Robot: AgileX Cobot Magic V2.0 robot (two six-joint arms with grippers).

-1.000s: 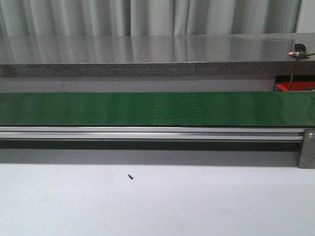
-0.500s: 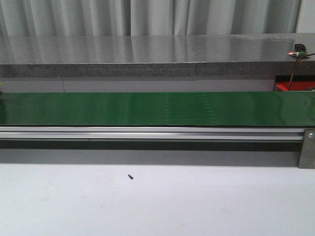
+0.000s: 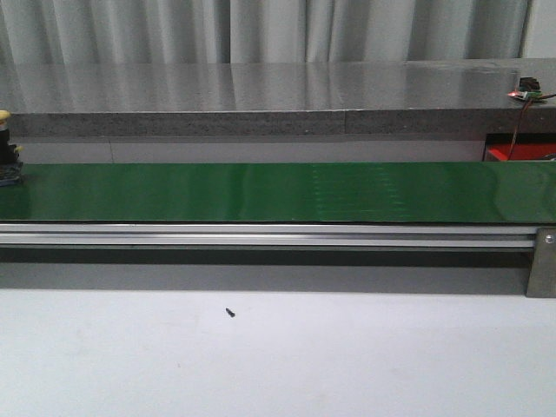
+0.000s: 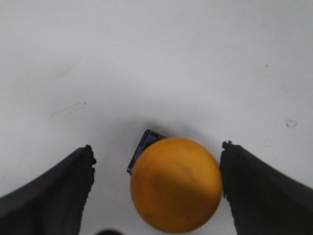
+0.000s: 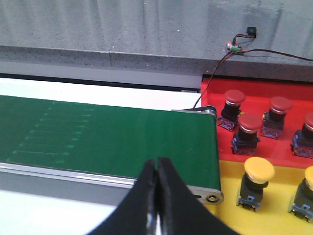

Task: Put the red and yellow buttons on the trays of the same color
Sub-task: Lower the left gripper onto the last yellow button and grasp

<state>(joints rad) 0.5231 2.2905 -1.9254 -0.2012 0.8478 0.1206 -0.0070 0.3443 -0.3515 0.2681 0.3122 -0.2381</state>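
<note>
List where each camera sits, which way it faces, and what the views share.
Front view: faces forward over the white table at the green conveyor belt; no arm shows.
Left wrist view: looks down on a yellow button between the open left gripper.
Right wrist view: over the shut right gripper toward belt end, red tray and yellow tray.
Shared: front and right wrist views both show the belt.
</note>
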